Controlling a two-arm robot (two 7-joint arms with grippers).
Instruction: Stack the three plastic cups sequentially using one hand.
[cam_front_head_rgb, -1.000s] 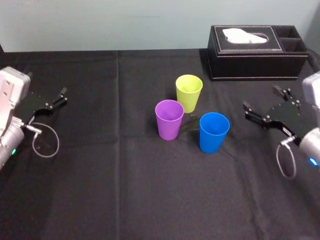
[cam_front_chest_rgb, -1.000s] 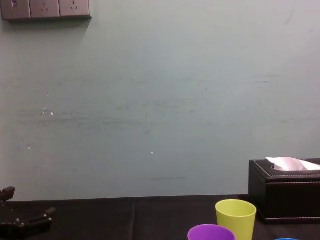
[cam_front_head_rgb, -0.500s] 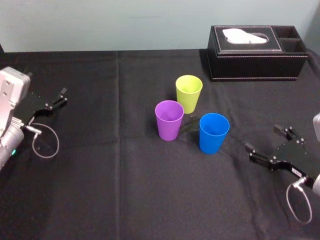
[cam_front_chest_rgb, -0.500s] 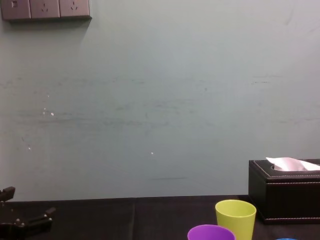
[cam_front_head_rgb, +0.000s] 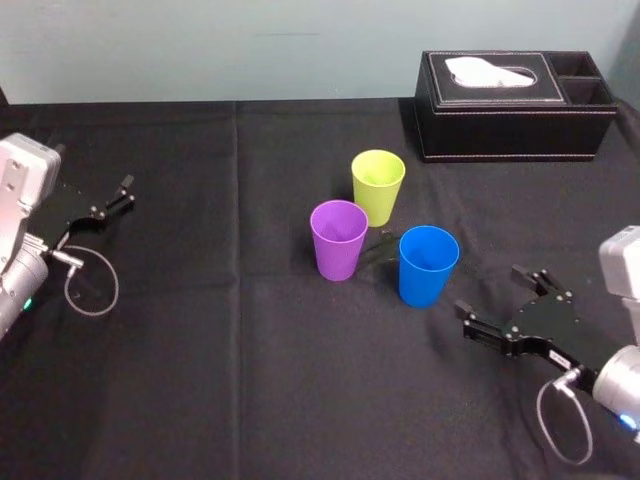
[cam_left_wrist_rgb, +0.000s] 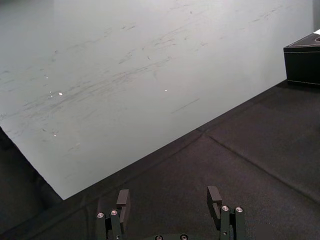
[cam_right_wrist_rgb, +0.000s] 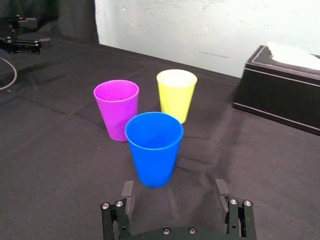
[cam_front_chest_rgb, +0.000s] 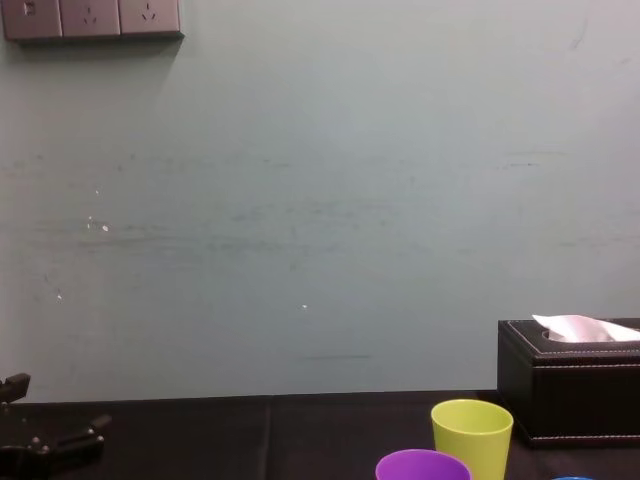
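Note:
Three plastic cups stand upright and apart mid-table: a yellow-green cup (cam_front_head_rgb: 378, 185) farthest back, a purple cup (cam_front_head_rgb: 338, 238) front left of it, and a blue cup (cam_front_head_rgb: 428, 264) front right. My right gripper (cam_front_head_rgb: 492, 292) is low over the cloth, just right of and nearer than the blue cup, open and empty, not touching it. In the right wrist view the blue cup (cam_right_wrist_rgb: 154, 147) stands just ahead of the open right gripper (cam_right_wrist_rgb: 174, 189), with the purple cup (cam_right_wrist_rgb: 116, 107) and yellow-green cup (cam_right_wrist_rgb: 176, 94) behind. My left gripper (cam_front_head_rgb: 125, 192) rests open at the far left.
A black tissue box (cam_front_head_rgb: 515, 105) sits at the back right, behind the cups. Black cloth (cam_front_head_rgb: 250, 380) covers the table, with free room at the front and left. The wall rises just behind the table's far edge.
My right gripper came nearer and lower from the right side, then slid left toward the blue cup, staying open. The cups and left arm have not moved.

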